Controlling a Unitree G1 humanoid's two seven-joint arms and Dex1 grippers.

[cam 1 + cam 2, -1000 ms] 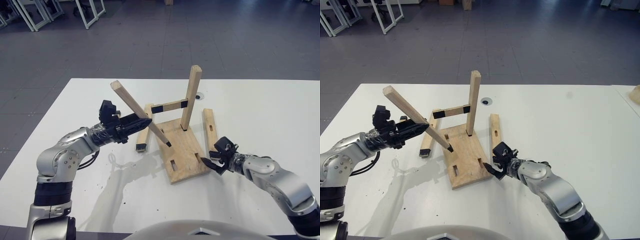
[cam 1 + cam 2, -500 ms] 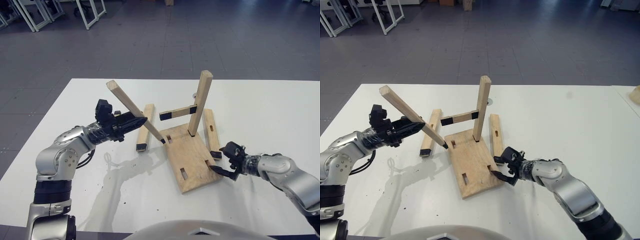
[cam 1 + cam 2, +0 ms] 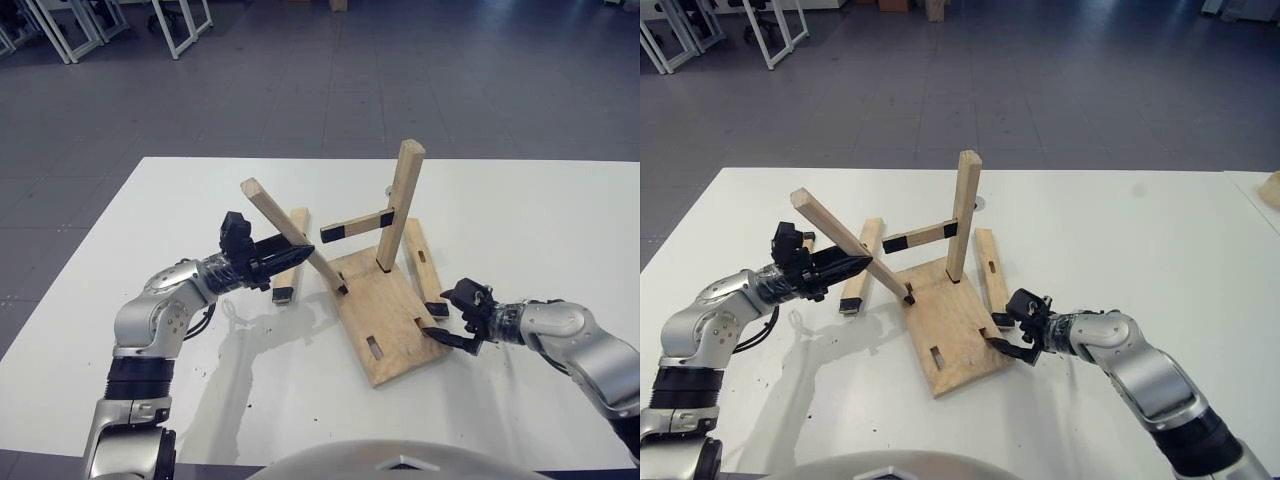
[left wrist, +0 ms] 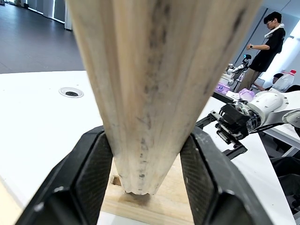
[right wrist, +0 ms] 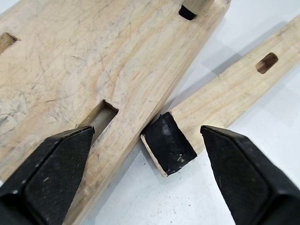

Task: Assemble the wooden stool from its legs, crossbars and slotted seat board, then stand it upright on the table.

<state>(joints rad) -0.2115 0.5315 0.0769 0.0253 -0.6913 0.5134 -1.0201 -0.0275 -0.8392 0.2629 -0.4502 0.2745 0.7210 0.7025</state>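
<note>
Now your left pincer point(image 3: 285, 252) is clenched on a tilted pale wooden leg point(image 3: 270, 205), its black tip at the slotted wooden seat board point(image 3: 385, 312) on the white desk point(image 3: 560, 230). Your right pincer point(image 3: 442, 324) is released, straddling the board's edge and the black-capped end of a lying leg point(image 5: 225, 93).

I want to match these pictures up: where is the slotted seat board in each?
Left eye view: seat board lies flat mid-table, right of centre.
Right eye view: seat board at picture centre.
Left wrist view: seat board under the clamped leg's tip.
Right wrist view: seat board beside the black-capped leg.
Shared landmark: the open right gripper at the board's edge.
</note>
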